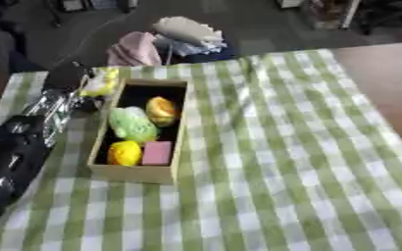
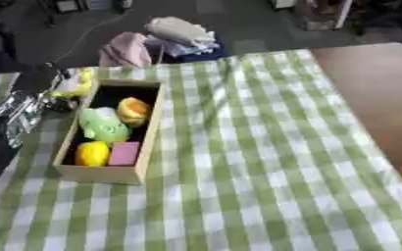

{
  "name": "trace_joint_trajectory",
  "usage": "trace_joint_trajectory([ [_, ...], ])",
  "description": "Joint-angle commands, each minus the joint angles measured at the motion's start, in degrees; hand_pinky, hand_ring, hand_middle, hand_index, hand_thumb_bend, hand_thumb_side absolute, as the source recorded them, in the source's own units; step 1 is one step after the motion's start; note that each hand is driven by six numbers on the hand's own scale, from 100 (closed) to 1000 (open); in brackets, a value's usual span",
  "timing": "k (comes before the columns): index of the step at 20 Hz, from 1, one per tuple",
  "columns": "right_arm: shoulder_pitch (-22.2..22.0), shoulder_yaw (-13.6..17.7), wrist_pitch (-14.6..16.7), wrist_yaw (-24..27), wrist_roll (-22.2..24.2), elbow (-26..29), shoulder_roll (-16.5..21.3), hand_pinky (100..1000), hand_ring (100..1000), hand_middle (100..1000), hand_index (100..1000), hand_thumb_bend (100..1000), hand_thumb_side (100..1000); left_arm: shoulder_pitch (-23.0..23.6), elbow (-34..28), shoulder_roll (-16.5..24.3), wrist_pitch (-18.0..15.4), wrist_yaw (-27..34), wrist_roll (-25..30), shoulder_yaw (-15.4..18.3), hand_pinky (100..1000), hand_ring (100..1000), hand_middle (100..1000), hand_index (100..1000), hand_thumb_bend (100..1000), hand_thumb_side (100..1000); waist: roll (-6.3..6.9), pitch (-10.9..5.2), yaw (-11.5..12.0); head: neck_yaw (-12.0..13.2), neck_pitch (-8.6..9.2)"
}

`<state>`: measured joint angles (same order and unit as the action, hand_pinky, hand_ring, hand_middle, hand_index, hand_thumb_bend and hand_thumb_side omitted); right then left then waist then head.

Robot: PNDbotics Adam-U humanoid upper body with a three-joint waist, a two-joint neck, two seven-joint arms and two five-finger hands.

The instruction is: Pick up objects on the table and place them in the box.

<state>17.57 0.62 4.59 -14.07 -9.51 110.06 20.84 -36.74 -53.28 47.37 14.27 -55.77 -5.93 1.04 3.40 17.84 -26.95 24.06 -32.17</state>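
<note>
A green-and-white checked tablecloth [image 1: 273,162] covers most of the frame, and apart from the box its squares look bare, so I judge the task to be nearly done. The left arm [image 1: 20,147] runs up the left edge from the lower left corner, black with a silver joint. The box [image 1: 134,172] sits left of centre and already holds four things: a green soft object [image 1: 132,124] in the middle, an orange-yellow one [image 1: 162,111] beside it, a yellow piece [image 1: 125,153] and a pink block [image 1: 157,152] at the near end. A pale yellow object [image 1: 101,82] hangs at the box's far left corner, touching the left hand [image 1: 67,76]; whether the fingers are closed round it I cannot tell. It seems the last piece, apparently about to go in. The right hand appears in neither view.
</note>
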Motion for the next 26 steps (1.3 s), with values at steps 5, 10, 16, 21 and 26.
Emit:
trace_joint_trajectory([
  [5,-0.4,0.5,-0.3,-0.4,-0.1,0.3,0.5,575,558,555,759,100,395,1.5,-7.7,3.9,-0.2,4.7,-3.8,0.6,582,452,435,589,250,100,0.3,-2.3,1.9,-1.0,-1.01],
  [10,-1.0,1.0,-0.4,-1.1,-0.3,0.1,0.7,576,558,556,754,100,399,5.0,-19.8,6.8,-1.6,10.1,-2.1,0.5,584,448,431,588,223,100,0.04,-3.55,3.9,-2.4,-1.68],
  [16,-1.2,1.3,-0.5,-1.6,-0.4,-0.1,1.1,576,559,557,754,100,408,10.2,-38.6,8.5,-3.6,16.6,3.0,-1.1,602,460,445,600,228,100,0.28,-4.6,7.4,-6.2,-2.65],
  [21,-0.7,0.4,-0.2,-1.6,0.6,-0.4,1.4,576,559,557,754,100,417,12.2,-48.0,6.8,-4.6,18.4,8.2,-4.4,635,497,475,627,244,120,0.58,-5.84,10.9,-11.2,-4.1],
  [26,-0.1,-0.7,0.2,-1.4,1.8,-0.9,1.4,576,559,556,754,100,417,13.0,-49.9,4.3,-5.9,17.1,13.9,-8.4,647,526,504,653,249,147,0.34,-6.9,13.0,-15.2,-5.41],
])
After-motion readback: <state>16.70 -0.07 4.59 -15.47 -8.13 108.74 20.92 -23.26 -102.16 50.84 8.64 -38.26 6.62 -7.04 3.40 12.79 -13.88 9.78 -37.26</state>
